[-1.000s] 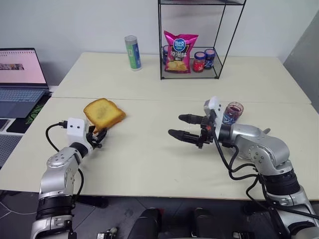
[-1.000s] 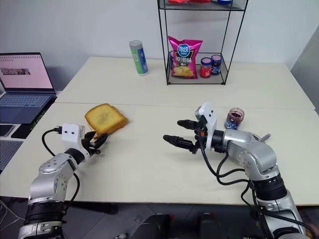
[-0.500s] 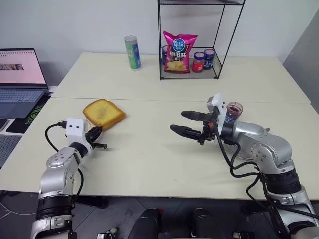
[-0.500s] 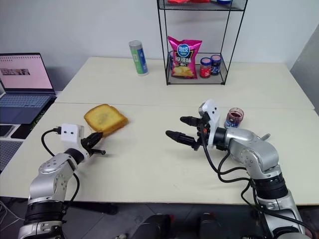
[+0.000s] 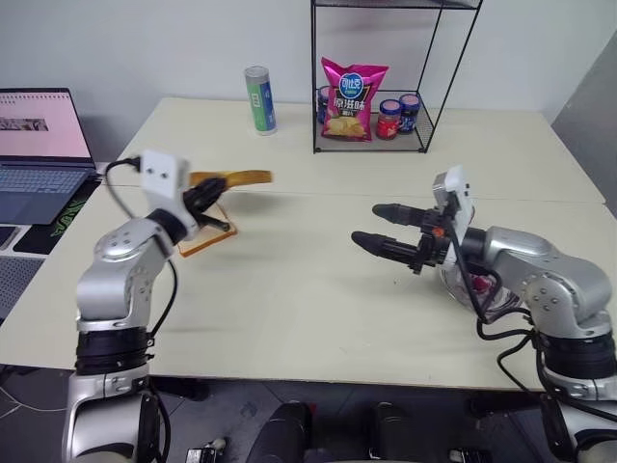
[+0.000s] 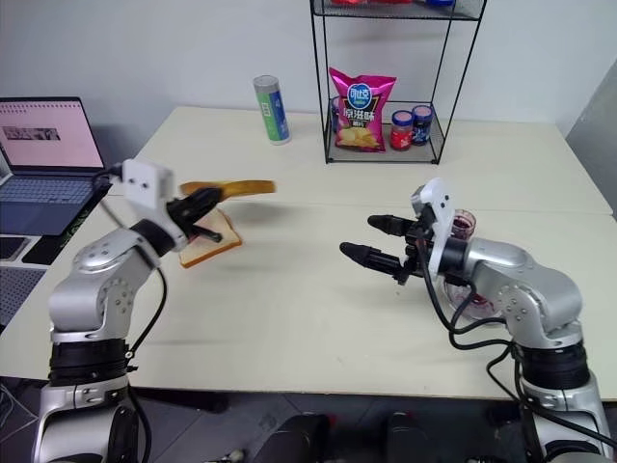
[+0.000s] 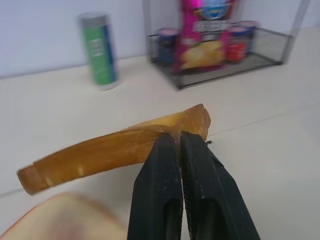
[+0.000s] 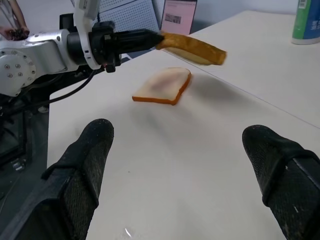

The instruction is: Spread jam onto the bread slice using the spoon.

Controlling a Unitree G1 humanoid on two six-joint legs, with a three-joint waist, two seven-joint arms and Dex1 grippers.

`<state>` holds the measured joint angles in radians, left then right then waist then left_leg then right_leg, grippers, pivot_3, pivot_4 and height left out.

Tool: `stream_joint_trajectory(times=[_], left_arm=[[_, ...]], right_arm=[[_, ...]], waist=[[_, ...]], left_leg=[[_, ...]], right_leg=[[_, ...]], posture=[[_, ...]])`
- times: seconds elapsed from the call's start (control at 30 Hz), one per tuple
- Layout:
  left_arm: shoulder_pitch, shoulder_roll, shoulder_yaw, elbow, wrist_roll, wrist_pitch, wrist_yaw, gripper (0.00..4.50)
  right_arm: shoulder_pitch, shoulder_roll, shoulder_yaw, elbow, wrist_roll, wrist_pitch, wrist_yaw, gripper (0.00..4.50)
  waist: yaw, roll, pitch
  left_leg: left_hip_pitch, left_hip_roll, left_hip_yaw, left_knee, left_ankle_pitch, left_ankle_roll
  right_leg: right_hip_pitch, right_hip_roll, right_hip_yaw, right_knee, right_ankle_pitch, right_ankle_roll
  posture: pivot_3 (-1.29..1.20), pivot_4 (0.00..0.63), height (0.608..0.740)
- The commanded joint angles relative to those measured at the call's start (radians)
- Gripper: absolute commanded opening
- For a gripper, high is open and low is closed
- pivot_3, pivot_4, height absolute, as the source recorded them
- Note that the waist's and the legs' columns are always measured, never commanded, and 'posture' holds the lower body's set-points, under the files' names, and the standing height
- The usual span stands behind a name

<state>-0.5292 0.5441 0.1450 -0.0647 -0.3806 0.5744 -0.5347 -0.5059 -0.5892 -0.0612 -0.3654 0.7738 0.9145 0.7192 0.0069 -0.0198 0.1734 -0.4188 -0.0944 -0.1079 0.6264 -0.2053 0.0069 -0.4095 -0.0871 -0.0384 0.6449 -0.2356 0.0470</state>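
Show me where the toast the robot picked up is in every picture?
Left eye: bread slice in the air, upper left, pinched by left pincer.
Right eye: upper left.
Left wrist: centre.
Right wrist: top middle.
Shared landmark: paler slice lying on the table.

A green can (image 5: 258, 98) stands beside a wire rack (image 5: 374, 82) holding a pink snack bag (image 5: 353, 100).
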Motion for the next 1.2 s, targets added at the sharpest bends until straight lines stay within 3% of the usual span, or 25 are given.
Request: stream_joint_trajectory(times=[0.03,0.1,0.2,0.3,0.5,0.67,1.03,1.2], left_arm=[[0.005,-0.007,-0.141,-0.164,-0.074,0.106,-0.115,0.04],[0.028,0.009,-0.195,-0.198,-0.074,0.121,-0.157,0.04],[0.093,0.057,-0.330,-0.191,0.022,0.078,-0.207,0.04],[0.110,0.073,-0.387,-0.133,0.103,0.030,-0.201,0.04],[0.112,0.094,-0.420,-0.065,0.175,-0.037,-0.242,0.04],[0.088,0.027,-0.386,-0.008,0.184,-0.074,-0.215,0.04],[0.105,0.009,-0.331,-0.043,0.133,-0.060,-0.262,2.21],[0.147,0.127,-0.259,-0.145,0.076,-0.003,-0.342,3.21]], right_arm=[[0.047,-0.069,-0.092,-0.105,0.092,0.062,0.002,4.50],[0.064,-0.083,-0.108,-0.127,0.113,0.077,-0.013,4.50],[0.104,-0.092,-0.137,-0.166,0.135,0.094,-0.047,4.50],[0.144,-0.085,-0.142,-0.189,0.124,0.080,-0.088,4.50],[0.175,-0.082,-0.148,-0.203,0.125,0.069,-0.121,4.50],[0.159,-0.069,-0.128,-0.166,0.089,0.034,-0.130,4.50],[0.176,-0.081,-0.148,-0.114,0.085,0.018,-0.119,4.50],[0.197,-0.114,-0.297,-0.081,0.131,0.048,-0.165,4.50]], waist=[[0.000,-0.001,0.001],[-0.005,0.000,0.001],[-0.012,0.000,0.002],[-0.008,0.000,0.002],[-0.003,0.000,0.004],[0.001,0.000,0.004],[0.008,0.000,0.004],[0.009,0.000,0.005]], left_leg=[[0.000,0.000,0.000,0.000,0.000,0.000],[0.000,0.000,0.000,0.000,0.000,0.000],[0.002,0.002,0.002,-0.001,0.000,0.000],[0.002,0.003,0.002,-0.001,0.000,0.000],[0.001,0.002,0.002,0.001,0.000,0.001],[0.001,0.002,0.001,0.000,0.000,0.001],[0.001,0.002,0.001,0.001,0.000,0.001],[0.000,0.002,0.002,0.001,0.000,0.001]], right_leg=[[0.000,0.000,0.000,0.000,0.000,0.000],[0.000,0.000,0.000,0.000,0.000,0.000],[0.000,0.000,0.001,0.001,-0.001,-0.002],[0.000,0.000,0.000,0.002,-0.004,0.000],[0.001,0.000,0.001,0.000,-0.004,0.001],[0.000,0.000,0.000,0.000,-0.003,0.002],[0.001,0.000,-0.001,0.000,-0.003,0.002],[0.000,0.000,0.000,0.000,-0.003,0.002]], posture=[[0.00,0.150,0.740],[0.00,0.150,0.740],[0.00,0.150,0.740],[0.00,0.150,0.740],[0.00,0.150,0.740],[0.00,0.150,0.740],[0.00,0.150,0.740],[0.00,0.150,0.740]])
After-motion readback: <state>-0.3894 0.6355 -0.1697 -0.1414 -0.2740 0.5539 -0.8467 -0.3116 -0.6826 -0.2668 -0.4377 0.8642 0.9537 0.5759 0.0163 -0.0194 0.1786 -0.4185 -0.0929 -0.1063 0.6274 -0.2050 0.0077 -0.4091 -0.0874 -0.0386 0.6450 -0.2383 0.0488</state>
